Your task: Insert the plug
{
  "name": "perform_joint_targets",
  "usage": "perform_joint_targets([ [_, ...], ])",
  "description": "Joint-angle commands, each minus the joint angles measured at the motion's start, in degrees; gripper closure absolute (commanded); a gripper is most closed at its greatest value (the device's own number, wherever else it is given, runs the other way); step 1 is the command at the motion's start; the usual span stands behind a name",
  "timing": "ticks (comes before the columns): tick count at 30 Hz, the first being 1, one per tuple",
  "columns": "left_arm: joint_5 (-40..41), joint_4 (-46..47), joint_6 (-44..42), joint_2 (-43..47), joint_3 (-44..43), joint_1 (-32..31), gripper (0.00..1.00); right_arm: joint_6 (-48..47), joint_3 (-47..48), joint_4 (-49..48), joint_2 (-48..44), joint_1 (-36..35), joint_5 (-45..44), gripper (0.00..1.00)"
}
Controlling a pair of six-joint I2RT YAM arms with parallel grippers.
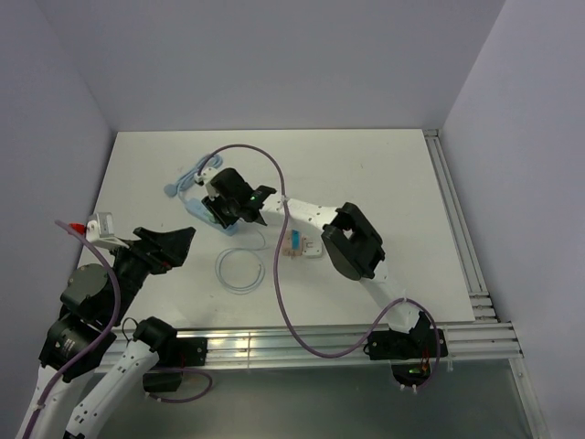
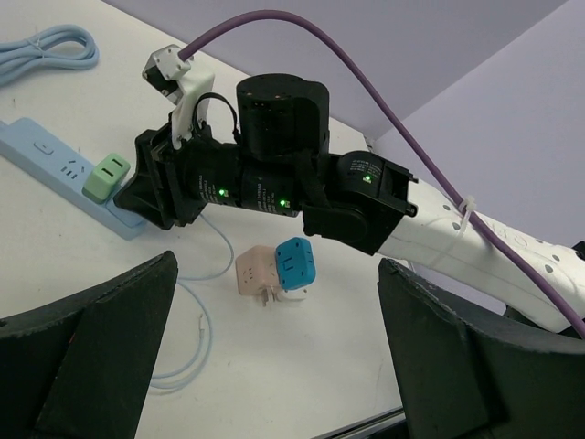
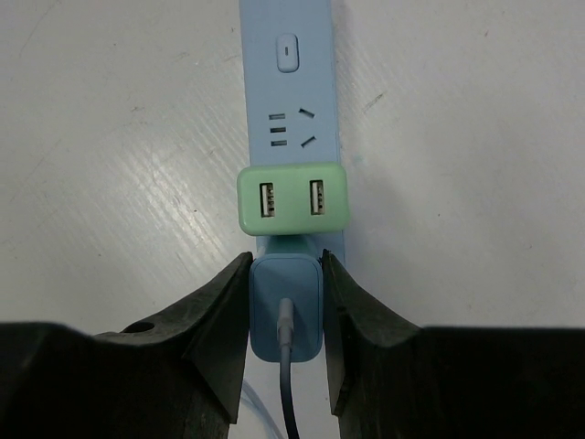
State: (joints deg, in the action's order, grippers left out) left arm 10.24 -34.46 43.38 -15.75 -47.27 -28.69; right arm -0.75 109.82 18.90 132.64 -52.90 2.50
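Observation:
A blue plug [image 3: 286,306] with a thin cable out of its back stands on the light blue power strip [image 3: 291,82], right beside a green two-port USB adapter [image 3: 292,199] that sits in the strip. My right gripper [image 3: 286,274] is shut on the plug, one finger on each side. How deep the plug sits cannot be told. From above, that gripper [image 1: 219,212] hides the plug. My left gripper [image 2: 279,265] hangs open over the near left of the table [image 1: 366,174], holding nothing.
A pink adapter [image 2: 256,272] and a blue cube adapter [image 2: 297,263] lie together mid-table. The plug's pale cable coils [image 1: 242,271] near them. A bundled light blue cord [image 1: 183,183] lies behind the strip. The purple cable [image 1: 274,274] loops across the table.

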Motion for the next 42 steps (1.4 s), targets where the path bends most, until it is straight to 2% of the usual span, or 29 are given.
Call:
perform_joint_targets([
  [1,-1.4,2.4,0.9,-0.6,0.1,0.1,0.04,2.8,-4.2,16.3,5.6,1.0,-3.2,1.00],
  [6,-1.5,1.5,1.2,-0.7,-0.6,0.1,0.05,1.3,0.2,19.8,9.8,-0.1,-4.8,1.00],
  [11,-1.0,0.9,1.6,0.3,-1.1,0.1,0.05,1.3,-0.8,20.7,12.2,-0.8,-6.4,1.00],
  [19,-1.6,0.7,1.7,0.7,-0.9,0.0,0.05,3.8,-8.5,16.8,12.1,-1.4,-4.5,1.00],
  [24,-2.1,-0.3,1.9,1.1,-1.1,0.1,0.04,4.3,-8.6,15.8,13.9,-1.3,-3.1,1.00],
  [29,-1.6,-1.3,2.1,1.4,-1.3,0.1,0.04,5.1,-10.4,12.2,9.7,-1.3,-5.7,1.00],
  [31,-1.3,-1.4,2.2,1.9,-0.8,0.0,0.04,5.4,-11.2,10.6,6.7,-1.3,-6.9,0.96],
  [32,-1.0,-1.3,2.2,1.9,-0.6,0.1,0.04,5.3,-11.2,10.5,5.9,-1.3,-7.2,0.90],
  [34,-0.5,-1.8,2.4,2.0,-0.4,0.0,0.03,5.4,-10.2,10.5,4.4,-1.4,-9.1,0.84],
  [38,0.3,-2.1,3.0,1.9,0.0,0.1,0.03,5.9,-9.1,10.3,2.4,-1.3,-9.1,0.68],
  [42,0.7,-2.7,4.3,1.9,0.4,0.1,0.03,6.4,-9.3,9.6,-0.4,-1.3,-7.4,0.58],
])
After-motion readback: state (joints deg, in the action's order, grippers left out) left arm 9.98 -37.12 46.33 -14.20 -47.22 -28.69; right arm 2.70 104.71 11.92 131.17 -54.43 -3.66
